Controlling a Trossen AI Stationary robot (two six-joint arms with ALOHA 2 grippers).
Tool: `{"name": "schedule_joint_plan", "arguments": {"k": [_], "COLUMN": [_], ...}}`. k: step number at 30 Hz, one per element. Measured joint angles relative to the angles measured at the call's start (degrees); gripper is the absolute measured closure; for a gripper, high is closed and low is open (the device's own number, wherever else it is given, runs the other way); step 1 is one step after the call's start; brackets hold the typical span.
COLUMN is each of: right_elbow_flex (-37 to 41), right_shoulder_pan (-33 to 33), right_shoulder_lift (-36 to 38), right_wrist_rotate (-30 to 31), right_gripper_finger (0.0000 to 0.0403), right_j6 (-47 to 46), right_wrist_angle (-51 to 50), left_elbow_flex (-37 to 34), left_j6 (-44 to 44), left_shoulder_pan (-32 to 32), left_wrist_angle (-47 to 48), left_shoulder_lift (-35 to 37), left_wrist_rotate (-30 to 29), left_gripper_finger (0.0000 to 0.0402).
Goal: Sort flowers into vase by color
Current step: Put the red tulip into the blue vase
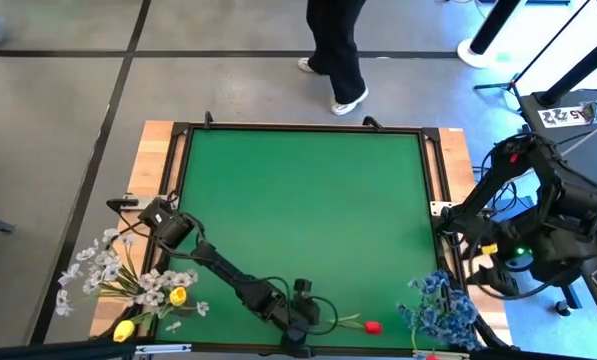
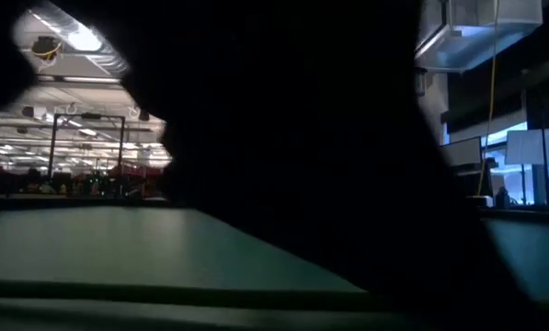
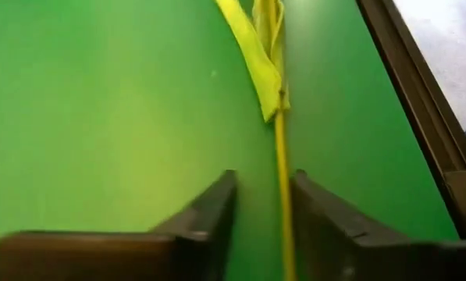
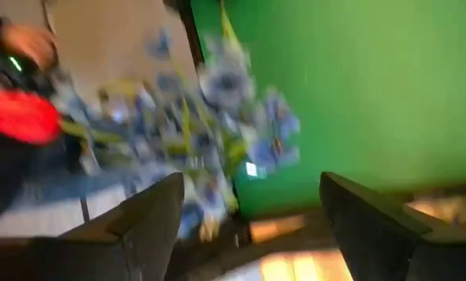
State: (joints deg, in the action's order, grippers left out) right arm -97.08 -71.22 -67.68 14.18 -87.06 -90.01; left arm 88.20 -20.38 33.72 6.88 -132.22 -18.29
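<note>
The step in hand looks like the pick-up of a red tulip, which lies flat on the green worktop close to its near edge, bloom pointing toward the right arm's side, its green stem running back toward the left claw; that claw is down low over the stem end. In the left wrist view the stem passes between the two dark fingers, lying nearer one of them; the jaws stand narrowly apart, with a sliver of green showing on each side, so the flower is straddled and not yet gripped, as far as can be told. The next move, I judge, calls for closing squarely on the thin stem without letting it roll aside, then lifting it clear and carrying it to wherever the reds belong; no vase shows plainly in any view.

Off the near left corner sit white sprays with two yellow tulips; at the near right corner stands a bunch of blue clusters.

The right claw is moving at the worktop's right edge, jaws wide and holding nothing, with the blue clusters ahead of it. Farther off, a person's legs stand past the far edge.
</note>
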Motion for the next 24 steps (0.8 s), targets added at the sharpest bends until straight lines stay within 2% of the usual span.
{"name": "schedule_joint_plan", "arguments": {"k": [3,5,10,18,22,24], "right_elbow_flex": [-1.71,-2.57,-4.13,-0.74,2.02,3.22], "right_shoulder_pan": [0.0,0.0,0.02,0.02,3.66,7.03], "right_shoulder_lift": [0.07,0.25,0.68,0.57,0.13,-0.36], "right_wrist_rotate": [6.74,10.91,18.13,42.13,47.77,48.14], "right_gripper_finger": [0.0105,0.0105,0.0105,0.0105,0.0105,0.0105], "right_j6": [1.88,2.05,1.99,5.01,7.8,10.27], "right_wrist_angle": [0.02,0.01,0.34,1.85,3.74,6.25], "left_elbow_flex": [-0.02,-0.11,-0.69,-0.6,-0.58,-0.44], "left_j6": [-2.21,-3.5,-4.35,-4.65,-6.6,-7.5], "left_shoulder_pan": [0.06,0.09,-0.5,-3.18,-4.74,-5.99], "left_wrist_angle": [1.17,1.67,6.57,17.73,15.57,12.32], "left_shoulder_lift": [0.11,0.61,4.57,19.2,27.09,30.34], "left_wrist_rotate": [-0.01,0.12,-0.55,-9.27,-12.44,-14.46], "left_gripper_finger": [0.0362,0.0389,0.0396,0.0399,0.04,0.04]}}
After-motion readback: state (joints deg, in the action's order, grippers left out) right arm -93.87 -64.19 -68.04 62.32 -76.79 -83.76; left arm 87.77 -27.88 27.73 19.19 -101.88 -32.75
